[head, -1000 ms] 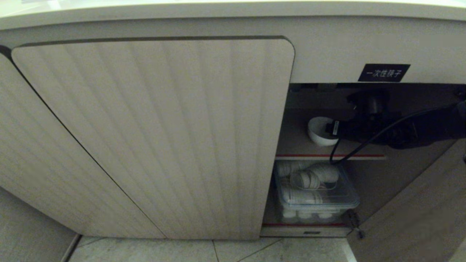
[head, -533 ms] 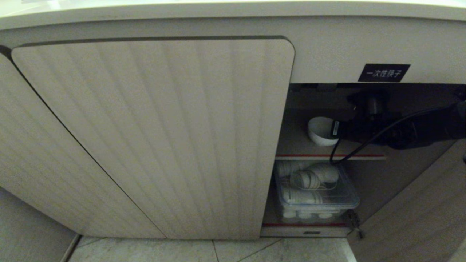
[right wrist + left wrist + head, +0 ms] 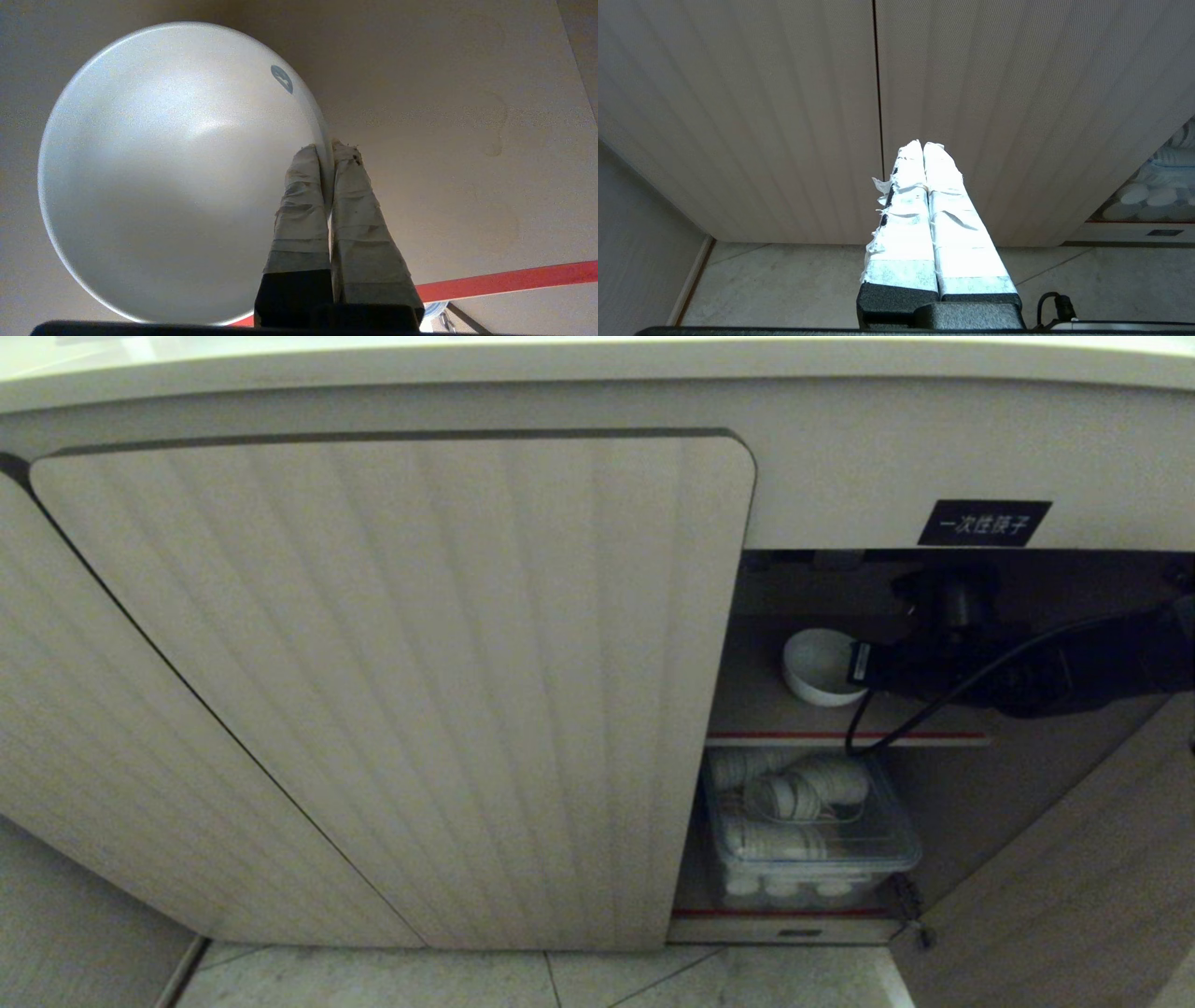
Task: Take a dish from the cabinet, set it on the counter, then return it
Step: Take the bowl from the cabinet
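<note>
1. Inside the pale beige wood-grain cabinet (image 3: 392,691), on the upper red-edged shelf (image 3: 845,737), my right claw (image 3: 327,151) is pinching the rim of the small deep white ceramic bowl (image 3: 177,172): one taped finger inside the wall, the other outside.
2. Seen from my head, the bowl (image 3: 817,667) sits on that shelf at about 3 o'clock of the frame, with my dark right arm (image 3: 1027,672) reaching in from the open side at the right.
3. I grip at the rim, I judge, because the round body is too wide to span.
4. Below, a clear plastic box of white dishes (image 3: 808,831) sits on the lower shelf.
5. My left claw (image 3: 923,145) hangs idle before the ribbed door, fingers pressed together, holding nothing.
6. Next comes lifting the bowl out toward the beige surface (image 3: 597,364) at 12 o'clock.
</note>
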Available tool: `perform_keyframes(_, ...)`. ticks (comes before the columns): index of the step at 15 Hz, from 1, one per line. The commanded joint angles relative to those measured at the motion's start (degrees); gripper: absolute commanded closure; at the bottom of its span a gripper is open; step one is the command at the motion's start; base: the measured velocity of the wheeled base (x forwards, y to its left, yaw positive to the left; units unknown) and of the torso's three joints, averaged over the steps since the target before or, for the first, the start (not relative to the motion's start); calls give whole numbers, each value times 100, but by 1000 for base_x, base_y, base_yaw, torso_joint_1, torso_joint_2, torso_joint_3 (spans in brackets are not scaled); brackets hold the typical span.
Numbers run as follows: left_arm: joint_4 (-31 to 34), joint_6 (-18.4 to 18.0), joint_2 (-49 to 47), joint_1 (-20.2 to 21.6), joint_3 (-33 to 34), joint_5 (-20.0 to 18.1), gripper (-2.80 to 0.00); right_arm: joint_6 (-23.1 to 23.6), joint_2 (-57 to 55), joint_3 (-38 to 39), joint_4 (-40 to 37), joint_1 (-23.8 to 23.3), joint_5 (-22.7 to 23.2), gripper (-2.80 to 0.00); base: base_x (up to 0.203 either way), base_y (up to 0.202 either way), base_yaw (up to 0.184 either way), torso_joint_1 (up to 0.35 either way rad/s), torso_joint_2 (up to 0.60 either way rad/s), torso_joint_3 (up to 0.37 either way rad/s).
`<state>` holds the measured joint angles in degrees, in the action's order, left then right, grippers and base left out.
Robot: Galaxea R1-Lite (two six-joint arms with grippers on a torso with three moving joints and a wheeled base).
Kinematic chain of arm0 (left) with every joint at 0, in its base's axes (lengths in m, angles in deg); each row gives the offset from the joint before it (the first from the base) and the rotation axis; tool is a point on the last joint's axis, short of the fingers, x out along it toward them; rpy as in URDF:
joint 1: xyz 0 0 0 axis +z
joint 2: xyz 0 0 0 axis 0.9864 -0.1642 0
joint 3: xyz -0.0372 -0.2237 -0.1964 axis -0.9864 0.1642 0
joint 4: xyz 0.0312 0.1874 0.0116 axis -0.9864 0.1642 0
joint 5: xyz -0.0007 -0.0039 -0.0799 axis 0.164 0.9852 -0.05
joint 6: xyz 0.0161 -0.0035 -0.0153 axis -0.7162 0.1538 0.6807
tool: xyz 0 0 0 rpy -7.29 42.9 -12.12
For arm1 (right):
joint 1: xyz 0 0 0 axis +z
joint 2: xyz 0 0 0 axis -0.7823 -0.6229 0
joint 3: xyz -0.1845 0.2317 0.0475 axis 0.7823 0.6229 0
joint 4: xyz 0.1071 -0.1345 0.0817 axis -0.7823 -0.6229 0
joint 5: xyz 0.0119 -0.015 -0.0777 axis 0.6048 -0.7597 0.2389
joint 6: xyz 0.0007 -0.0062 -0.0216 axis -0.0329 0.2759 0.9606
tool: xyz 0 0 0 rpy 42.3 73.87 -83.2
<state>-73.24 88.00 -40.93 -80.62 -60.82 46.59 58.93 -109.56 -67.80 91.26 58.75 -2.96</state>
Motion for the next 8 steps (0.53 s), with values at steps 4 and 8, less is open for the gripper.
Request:
perform_keyframes(4,-2,3,2,-1,1,0,0,-16,42,58,-32,10,-2,0,0,0,0,0,0,0)
perform_keyframes(8,-2,3,2,-1,-2,0,0,-16,159,380,55,11,-6,0,0,0,0,0,0,0)
